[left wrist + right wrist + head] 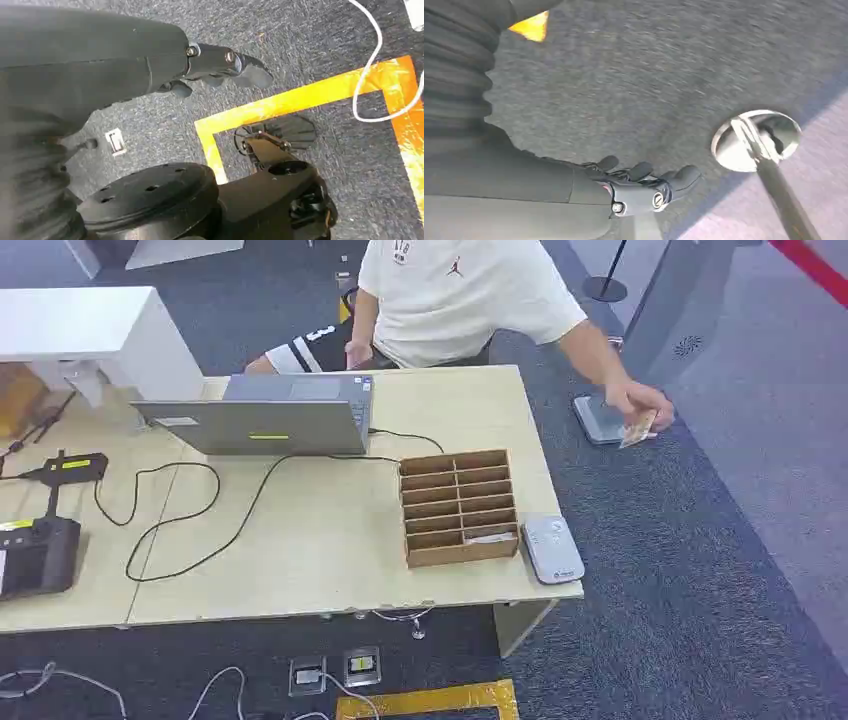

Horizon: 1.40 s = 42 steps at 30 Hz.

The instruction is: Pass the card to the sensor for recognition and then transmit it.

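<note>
**Card in a person's hand, mine hanging empty**

My left hand (220, 70) and right hand (644, 187) hang over dark carpet, fingers loosely apart, holding nothing. A person's hand (640, 405) holds the small tan card (637, 428) beyond the wooden table's (300, 540) far right corner, beside the grey base of a stand on the floor.

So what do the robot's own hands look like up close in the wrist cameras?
Both look alike: the left hand and right hand have a smooth dark grey cover, a thick grey thumb fixed with silver screws, and darker rounded fingers. A ribbed grey sleeve sits behind each wrist.
</note>
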Each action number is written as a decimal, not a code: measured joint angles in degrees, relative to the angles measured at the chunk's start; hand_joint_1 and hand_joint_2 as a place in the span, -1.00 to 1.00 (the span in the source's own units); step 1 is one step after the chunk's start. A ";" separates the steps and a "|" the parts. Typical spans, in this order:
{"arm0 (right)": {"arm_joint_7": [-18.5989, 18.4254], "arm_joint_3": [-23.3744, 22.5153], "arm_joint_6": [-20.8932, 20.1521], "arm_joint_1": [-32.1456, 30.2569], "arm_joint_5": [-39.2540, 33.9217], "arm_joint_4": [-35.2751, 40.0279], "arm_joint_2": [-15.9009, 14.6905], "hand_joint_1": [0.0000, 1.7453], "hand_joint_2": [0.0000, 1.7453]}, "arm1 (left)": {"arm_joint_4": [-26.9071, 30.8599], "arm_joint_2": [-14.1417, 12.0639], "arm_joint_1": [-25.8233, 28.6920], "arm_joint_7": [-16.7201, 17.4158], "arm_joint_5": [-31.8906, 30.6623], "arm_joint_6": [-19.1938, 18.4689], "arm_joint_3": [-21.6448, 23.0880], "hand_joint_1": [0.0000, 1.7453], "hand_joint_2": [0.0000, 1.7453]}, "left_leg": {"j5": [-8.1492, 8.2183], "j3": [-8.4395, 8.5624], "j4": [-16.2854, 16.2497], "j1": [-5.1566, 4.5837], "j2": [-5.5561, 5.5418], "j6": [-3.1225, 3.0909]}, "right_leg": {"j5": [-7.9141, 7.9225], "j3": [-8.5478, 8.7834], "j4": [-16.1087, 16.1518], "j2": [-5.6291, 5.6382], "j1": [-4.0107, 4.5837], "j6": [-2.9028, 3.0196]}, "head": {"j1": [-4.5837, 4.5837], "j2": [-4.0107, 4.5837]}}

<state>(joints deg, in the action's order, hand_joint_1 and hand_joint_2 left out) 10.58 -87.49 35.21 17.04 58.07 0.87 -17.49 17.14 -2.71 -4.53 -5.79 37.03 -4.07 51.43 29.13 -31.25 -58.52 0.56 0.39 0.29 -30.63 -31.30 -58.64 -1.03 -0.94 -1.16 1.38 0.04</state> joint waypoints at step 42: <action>-42.07 124.51 -24.00 36.59 0.28 85.66 -18.60 -1.00 1.00 | -0.94 0.52 -0.49 -3.02 0.29 0.00 -4.37 -1.00 1.00 | -0.56 -1.78 0.13 -1.04 -1.73 -0.83 | -0.18 -0.69 -0.71 -1.20 -1.12 -0.74 | 0.04 0.00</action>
<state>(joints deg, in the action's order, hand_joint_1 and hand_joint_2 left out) -31.49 37.02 11.21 53.63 58.36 86.53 -36.08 16.20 -2.19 -5.01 -8.81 37.31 -4.07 47.06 28.57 -33.03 -58.39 -0.48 -1.35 -0.54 -30.82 -31.99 -59.34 -2.23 -2.06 -1.90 1.42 0.04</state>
